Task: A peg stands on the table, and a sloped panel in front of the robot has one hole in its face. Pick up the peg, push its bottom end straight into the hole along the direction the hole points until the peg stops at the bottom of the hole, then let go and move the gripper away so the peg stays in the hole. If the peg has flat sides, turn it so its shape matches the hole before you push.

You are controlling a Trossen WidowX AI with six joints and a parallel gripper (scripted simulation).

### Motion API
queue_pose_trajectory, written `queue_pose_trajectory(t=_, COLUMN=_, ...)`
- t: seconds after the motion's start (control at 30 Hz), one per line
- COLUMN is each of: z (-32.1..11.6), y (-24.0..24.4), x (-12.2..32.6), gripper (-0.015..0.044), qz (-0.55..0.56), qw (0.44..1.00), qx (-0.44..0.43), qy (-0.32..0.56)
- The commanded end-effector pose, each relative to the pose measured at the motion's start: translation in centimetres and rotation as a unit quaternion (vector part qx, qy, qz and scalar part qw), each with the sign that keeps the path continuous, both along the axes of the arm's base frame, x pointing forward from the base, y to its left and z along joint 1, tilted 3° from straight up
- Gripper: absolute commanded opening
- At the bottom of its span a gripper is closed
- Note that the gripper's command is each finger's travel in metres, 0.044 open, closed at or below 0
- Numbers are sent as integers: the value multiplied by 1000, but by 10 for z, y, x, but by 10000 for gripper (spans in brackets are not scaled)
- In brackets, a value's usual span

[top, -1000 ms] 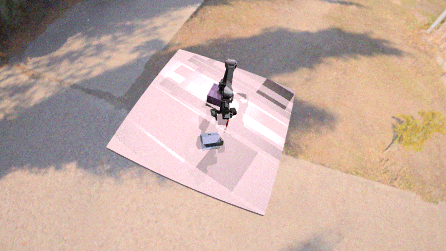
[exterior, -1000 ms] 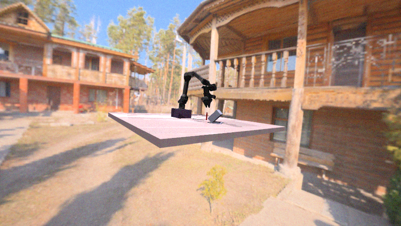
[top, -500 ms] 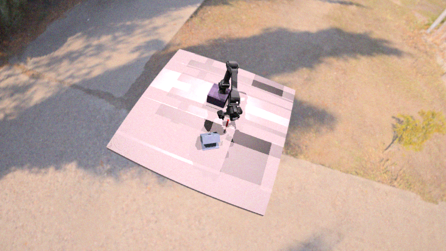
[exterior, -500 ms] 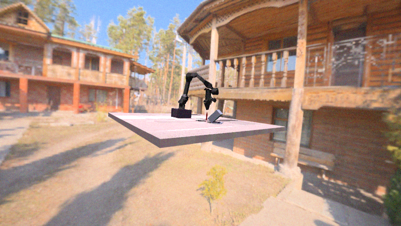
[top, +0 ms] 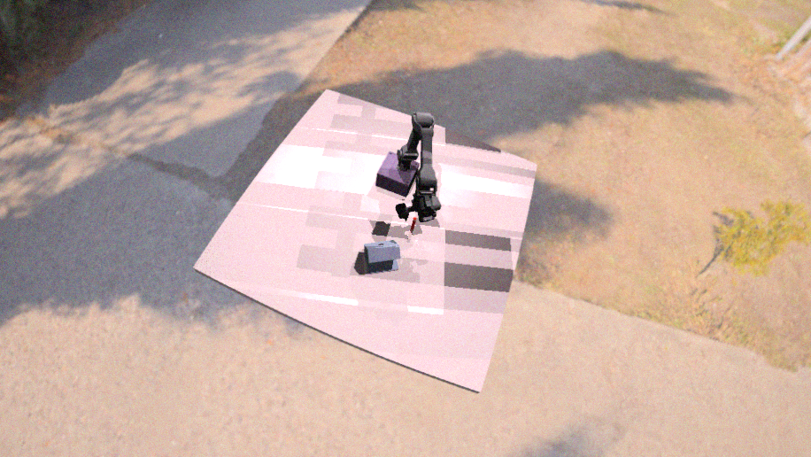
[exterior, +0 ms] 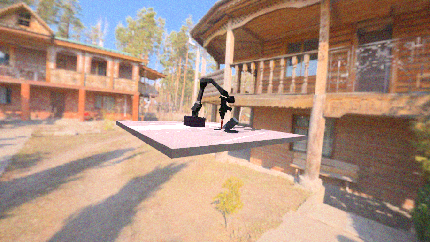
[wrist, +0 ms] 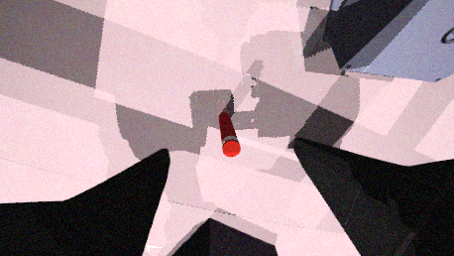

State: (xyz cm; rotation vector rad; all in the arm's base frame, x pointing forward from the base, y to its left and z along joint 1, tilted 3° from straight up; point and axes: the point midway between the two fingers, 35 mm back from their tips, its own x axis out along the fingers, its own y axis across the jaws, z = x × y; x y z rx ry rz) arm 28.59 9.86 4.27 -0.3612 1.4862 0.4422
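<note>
Below the wide-parted black fingers stood the slim red cylindrical peg; an off-centre descent could have toppled it.

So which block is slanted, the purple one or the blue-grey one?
The blue-grey block with the sloped face; the purple block sits flat under the black arm.

High overhead, distant side-on and close downward wrist views all share the red peg.
</note>
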Motion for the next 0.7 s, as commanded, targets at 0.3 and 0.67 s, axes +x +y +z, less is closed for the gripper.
queue_pose_trajectory(t=0.3, z=-24, y=0, x=-2, gripper=440, qz=-2, qw=1000, qx=-4, qy=6)
queue_pose_trajectory(t=0.67, z=-42, y=1, x=-3, gripper=440, qz=-2, qw=1000, qx=-4, qy=7)
